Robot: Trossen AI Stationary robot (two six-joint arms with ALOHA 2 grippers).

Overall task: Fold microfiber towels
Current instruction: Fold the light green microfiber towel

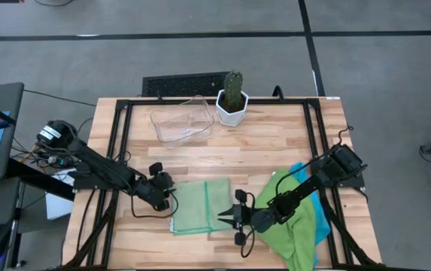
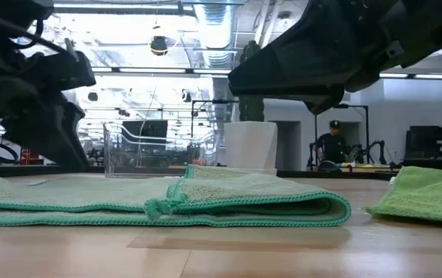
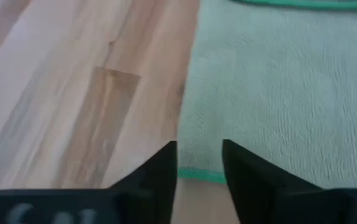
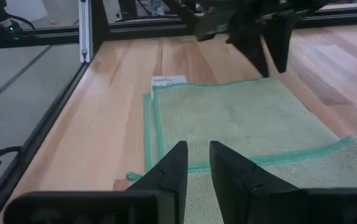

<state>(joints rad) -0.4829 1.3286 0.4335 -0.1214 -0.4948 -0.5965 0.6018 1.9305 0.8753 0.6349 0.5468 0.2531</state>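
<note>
A pale green microfiber towel (image 1: 200, 207) lies folded over flat on the table, its rounded fold (image 2: 336, 207) toward the right. My left gripper (image 3: 200, 163) is open just above the towel's left edge (image 3: 197, 176), with nothing between its fingers. My right gripper (image 4: 197, 160) hovers open by a narrow gap over the towel's right part, clear of it, and shows in the high view (image 1: 224, 217). A bright green towel (image 1: 290, 229) and a cyan blue towel (image 1: 319, 211) lie bunched under my right arm at the near right.
A clear plastic tray (image 1: 181, 120) and a white pot with a cactus (image 1: 232, 104) stand at the far middle of the table. Black frame rails (image 1: 117, 135) run along the left and right sides. Bare wood lies between the tray and the folded towel.
</note>
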